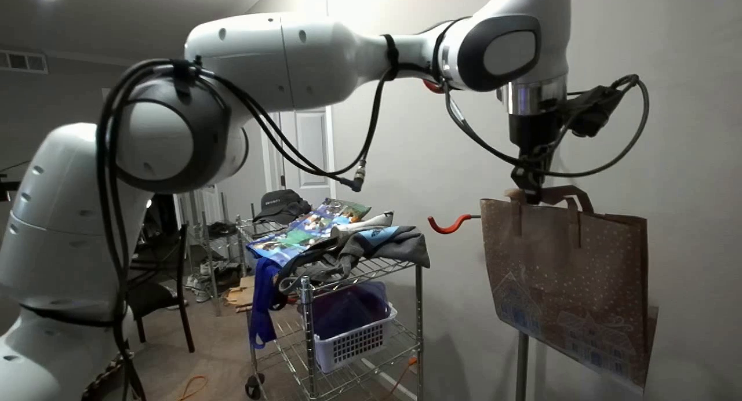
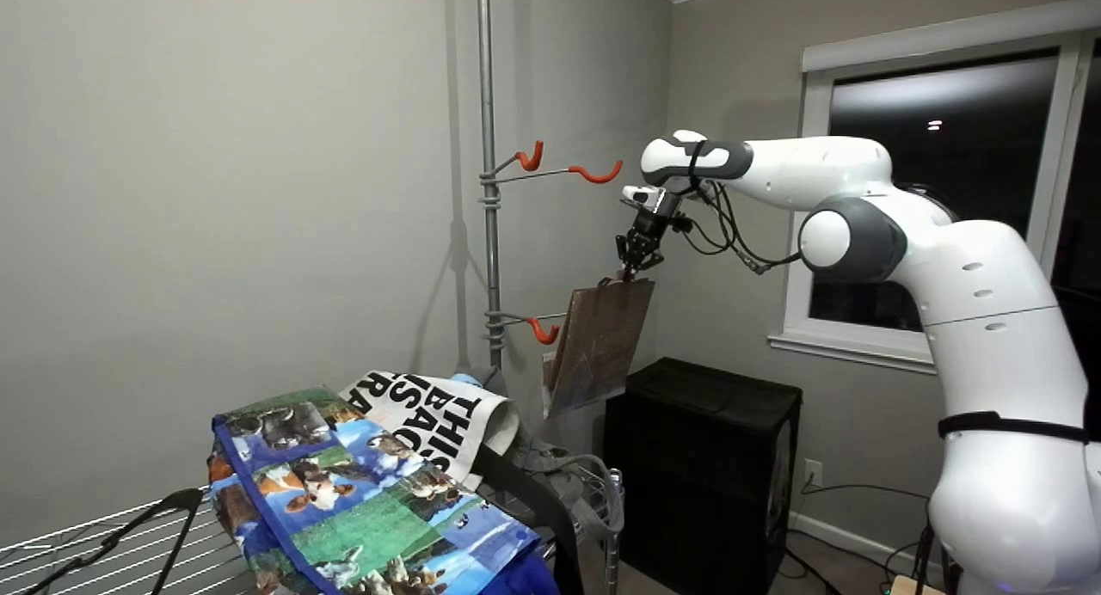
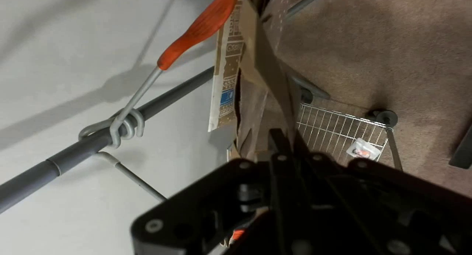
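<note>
A brown paper bag with printed houses hangs from my gripper in both exterior views (image 1: 568,279) (image 2: 609,341). My gripper (image 1: 532,196) is shut on the bag's handle (image 3: 263,67); it also shows in an exterior view (image 2: 630,271) and in the wrist view (image 3: 289,142). The bag hangs tilted in the air beside a grey pole (image 2: 491,260) with orange-tipped hooks. A lower hook (image 2: 543,331) is close to the bag's side and also shows in an exterior view (image 1: 449,225). In the wrist view, an orange hook (image 3: 199,30) reaches toward the bag's opening. The fingertips are partly hidden by darkness.
A wire rack (image 1: 342,282) stands near the pole, bearing a cow-print bag (image 2: 370,500), a white lettered bag (image 2: 430,410) and grey cloth items. A white basket (image 1: 355,346) sits on its lower shelf. Two upper hooks (image 2: 595,174) stick out. A black cabinet (image 2: 697,475) stands behind.
</note>
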